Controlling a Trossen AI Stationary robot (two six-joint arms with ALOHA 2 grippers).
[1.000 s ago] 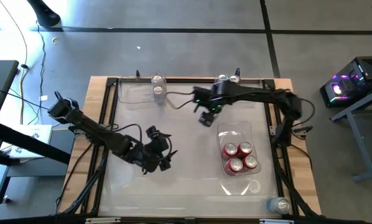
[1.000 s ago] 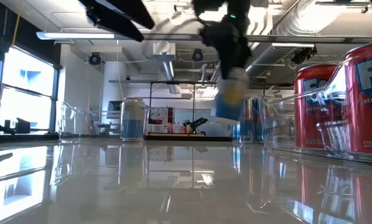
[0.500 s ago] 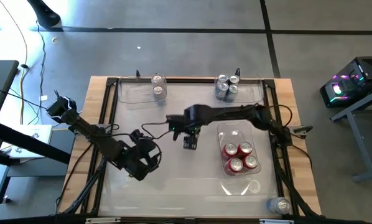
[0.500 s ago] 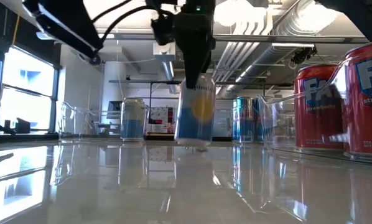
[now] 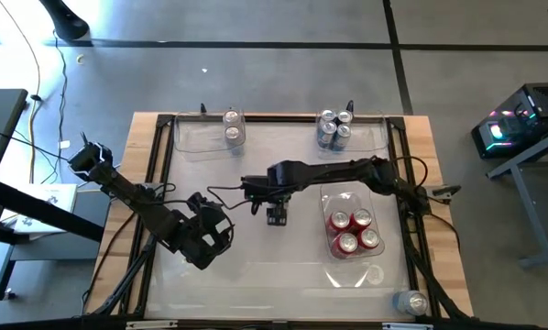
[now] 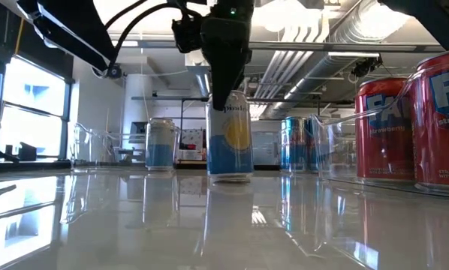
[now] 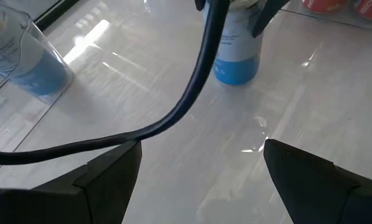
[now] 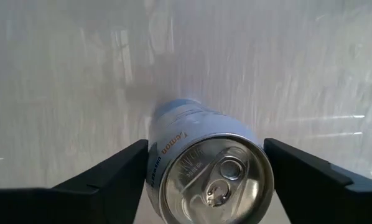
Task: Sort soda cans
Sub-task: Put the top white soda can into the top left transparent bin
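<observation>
While the right gripper sits over the middle of the desk, I see its fingers on either side of a pale blue-and-white can; from the right wrist view I can't tell for sure whether the pads press the can or stand just off it. Low view shows the can upright, base on the desk top or just about touching, w/ the gripper coming down on it from above. Left gripper waits nearer the desk's front-left, jaws spread wide and nothing between them, looking toward that same can w/ a black cable crossing its view. Far-left corner: a clear bin w/ two cans at its right end. Far-right corner: a bin w/ a cluster of blue cans. Right side of the desk: another clear bin w/ four red cans packed together. One more can stands at the front-right corner, inside the black frame.
</observation>
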